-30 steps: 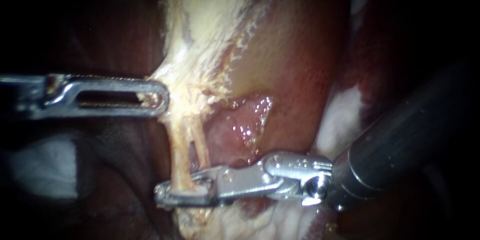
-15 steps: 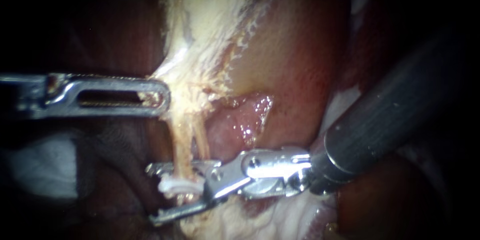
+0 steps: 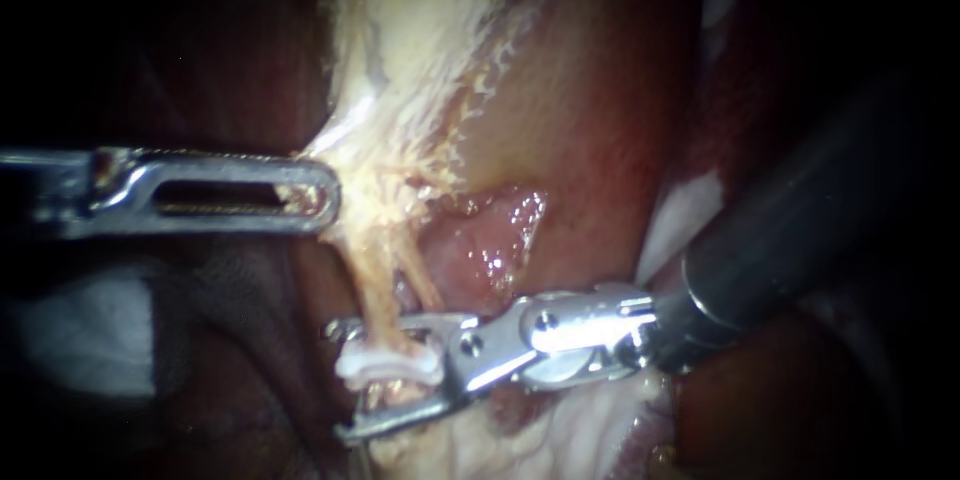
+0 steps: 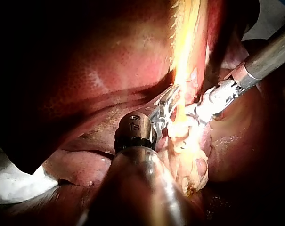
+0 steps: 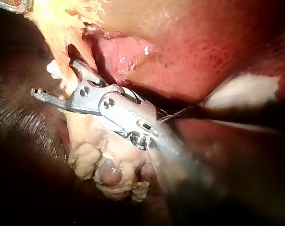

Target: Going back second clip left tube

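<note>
The right instrument (image 3: 338,380) is reaching in with its jaws standing apart, one jaw on each side of the white clip (image 3: 390,365). A gap is showing between the jaws and they are not clamping anything. The clip is sitting across the left tube (image 3: 372,290), between the two open jaws and close to their tips. The tube is running away from the clip, across the upper jaw, toward the left instrument (image 3: 315,195). A thinner strand (image 3: 420,285) is lying just beside the tube, on the side of the right instrument's shaft. Whether the clip is also catching this strand I cannot tell, because the view there is poor.

The left instrument is clenching its jaws on the pale tissue (image 3: 400,60) at the place where the tube is joining it, and it is holding this tissue stretched. In the left wrist view the same jaws (image 4: 166,108) are closing on the yellow band, with the right instrument (image 4: 199,110) just ahead of them on the far side of the band
</note>
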Tool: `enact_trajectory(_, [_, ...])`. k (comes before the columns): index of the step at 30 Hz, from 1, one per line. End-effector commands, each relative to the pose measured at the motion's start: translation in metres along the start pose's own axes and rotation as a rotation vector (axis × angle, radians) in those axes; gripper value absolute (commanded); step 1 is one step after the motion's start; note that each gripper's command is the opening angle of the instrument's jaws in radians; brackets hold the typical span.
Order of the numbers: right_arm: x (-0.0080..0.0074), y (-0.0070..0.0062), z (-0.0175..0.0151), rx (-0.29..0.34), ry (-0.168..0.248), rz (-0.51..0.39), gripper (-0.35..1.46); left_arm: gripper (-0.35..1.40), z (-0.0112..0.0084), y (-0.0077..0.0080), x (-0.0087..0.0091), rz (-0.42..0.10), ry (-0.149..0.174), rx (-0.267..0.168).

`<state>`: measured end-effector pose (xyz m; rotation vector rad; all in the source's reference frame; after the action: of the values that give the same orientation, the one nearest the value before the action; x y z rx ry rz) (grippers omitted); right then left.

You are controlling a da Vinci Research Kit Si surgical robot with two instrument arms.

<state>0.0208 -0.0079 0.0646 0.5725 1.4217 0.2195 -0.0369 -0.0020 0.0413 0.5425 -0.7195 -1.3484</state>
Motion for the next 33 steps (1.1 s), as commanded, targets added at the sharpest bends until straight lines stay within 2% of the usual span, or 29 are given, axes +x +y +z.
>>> enact_trajectory(1, [0.0002, 0.0, -0.0006, 0.002, 0.001, -0.009, 0.6, -0.35, 0.0, 0.0, 0.0, 0.001, 0.0, 0.001])
enact_trajectory(11, [0.0025, -0.0001, -0.0075, -0.011, 0.0, -0.057, 0.6, -0.35, 0.0, 0.0, 0.0, 0.001, 0.0, 0.001])
enact_trajectory(15, [0.0039, -0.0004, -0.0105, -0.011, 0.001, -0.077, 0.6, -0.35, 0.0, 0.0, 0.0, 0.001, 0.0, 0.001])
enact_trajectory(27, [0.0099, -0.0014, -0.0183, -0.037, -0.006, -0.139, 0.6, -0.35, 0.0002, 0.0, 0.0, 0.0, 0.0, 0.0])
enact_trajectory(33, [0.0118, -0.002, -0.0208, -0.05, -0.011, -0.159, 0.6, -0.35, 0.001, 0.0002, 0.0003, 0.003, -0.003, -0.001])
